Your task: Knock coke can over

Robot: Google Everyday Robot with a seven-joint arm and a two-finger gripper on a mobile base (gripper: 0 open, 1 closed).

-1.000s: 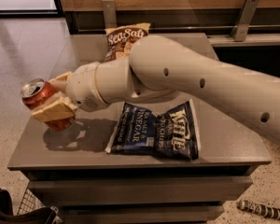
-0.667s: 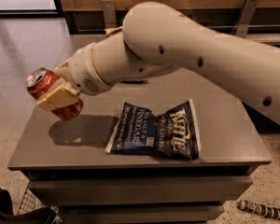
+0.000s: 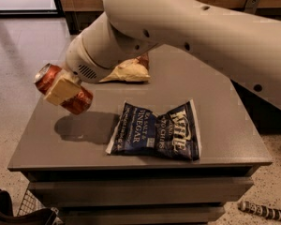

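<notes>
So the coke can (image 3: 79, 101) isn't standing on anything. It's up in the air over the left end of the tabletop (image 3: 225, 107), tipped well over, with its top pointing up and to the left and its base down to the right. The end effector (image 3: 62, 90) is clamped on it around the middle. You can see one cream-coloured finger (image 3: 59, 86) lying across the red side, and the other one is hidden behind the can. The can's dark shadow (image 3: 84, 125) sits on the grey surface right underneath.

Just right of that shadow a blue Kettle chip bag (image 3: 154, 132) lies flat near the front edge, not touching the can. Further back there's a tan chip bag (image 3: 126, 71), partly hidden behind the wrist. The big beige arm (image 3: 187, 27) comes in from the upper right and covers most of the back of the tabletop. Down on the speckled floor at the bottom right there's a small striped object (image 3: 262, 211), can't tell what it is.
</notes>
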